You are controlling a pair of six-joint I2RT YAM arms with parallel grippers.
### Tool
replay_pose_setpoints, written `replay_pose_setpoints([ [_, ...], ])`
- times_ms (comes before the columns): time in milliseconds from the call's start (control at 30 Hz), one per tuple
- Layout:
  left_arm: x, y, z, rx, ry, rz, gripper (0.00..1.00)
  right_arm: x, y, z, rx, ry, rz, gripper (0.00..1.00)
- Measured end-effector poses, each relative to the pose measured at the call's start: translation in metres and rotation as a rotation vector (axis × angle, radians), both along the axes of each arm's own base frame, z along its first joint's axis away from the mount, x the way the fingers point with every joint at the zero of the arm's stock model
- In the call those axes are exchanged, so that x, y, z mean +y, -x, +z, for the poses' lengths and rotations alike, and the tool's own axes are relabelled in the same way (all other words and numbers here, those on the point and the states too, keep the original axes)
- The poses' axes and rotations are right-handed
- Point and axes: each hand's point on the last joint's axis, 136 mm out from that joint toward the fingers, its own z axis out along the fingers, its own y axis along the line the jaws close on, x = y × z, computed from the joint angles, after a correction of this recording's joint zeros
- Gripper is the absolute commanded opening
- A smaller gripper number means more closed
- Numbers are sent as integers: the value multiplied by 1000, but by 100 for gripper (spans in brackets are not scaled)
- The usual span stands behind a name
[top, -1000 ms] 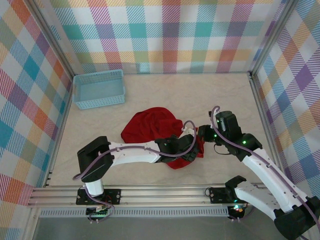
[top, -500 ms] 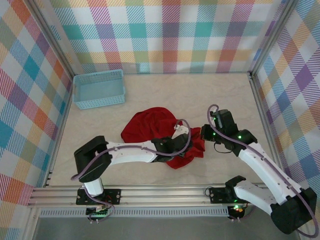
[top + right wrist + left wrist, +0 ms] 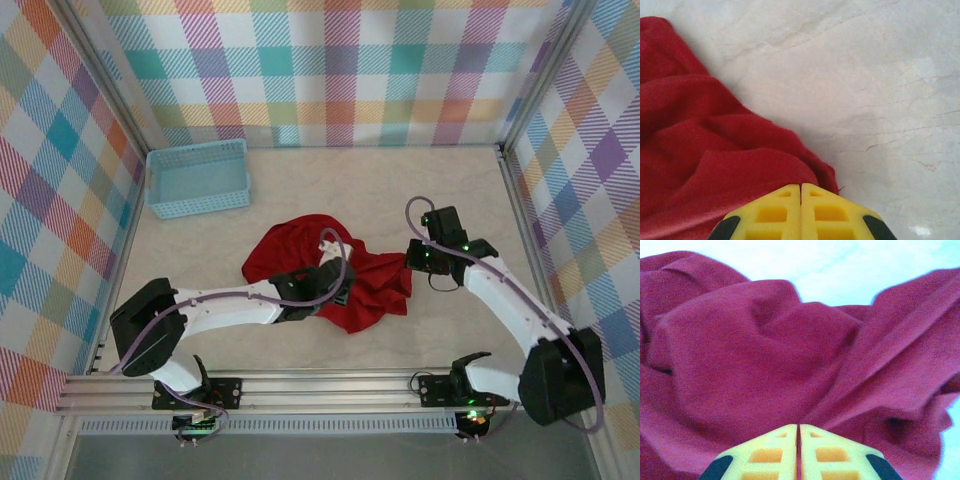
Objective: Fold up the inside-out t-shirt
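Top external view is showing the pale table (image 3: 400, 190) carrying the crumpled red inside-out t-shirt (image 3: 375, 285) at its middle, well apart from the light-blue basket (image 3: 197, 148) at far left. The left gripper (image 3: 799, 426) is moving empty above a central fold, fingers together. The right gripper (image 3: 800, 186) is shut and empty above the shirt's right edge.
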Motion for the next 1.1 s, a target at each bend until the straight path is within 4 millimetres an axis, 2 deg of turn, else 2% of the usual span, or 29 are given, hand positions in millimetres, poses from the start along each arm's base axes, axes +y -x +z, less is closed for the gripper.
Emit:
replay_pose_setpoints([
  [67,10,-7,-6,24,4,28,10,3,-10,-5,21,-15,6,0],
  [133,19,-14,-11,47,10,53,10,17,-27,-3,26,-50,40,0],
  [167,22,-18,-11,56,17,63,11,23,-37,-1,21,-66,55,3],
  [233,29,-25,-12,74,33,88,15,33,-59,3,10,-82,67,13],
  [300,35,-31,-13,87,42,109,19,38,-77,6,2,-74,72,29],
  [367,39,-34,-14,91,45,124,24,37,-83,7,-8,-60,68,38],
  [433,45,-34,-14,94,45,136,28,33,-76,9,-14,-48,67,42],
  [567,69,-29,-17,112,47,170,33,28,-38,28,-48,-73,89,40],
  [633,87,-30,-19,118,50,206,36,32,-18,40,-75,-113,122,38],
  [700,103,-32,-21,127,51,240,39,40,-2,42,-79,-162,158,37],
  [767,115,-34,-21,133,50,268,41,48,12,32,-44,-210,187,36],
  [933,133,-38,-16,131,76,308,47,58,37,-18,112,-264,209,36],
  [1100,142,-37,-14,135,100,325,51,66,38,-34,135,-295,230,35],
])
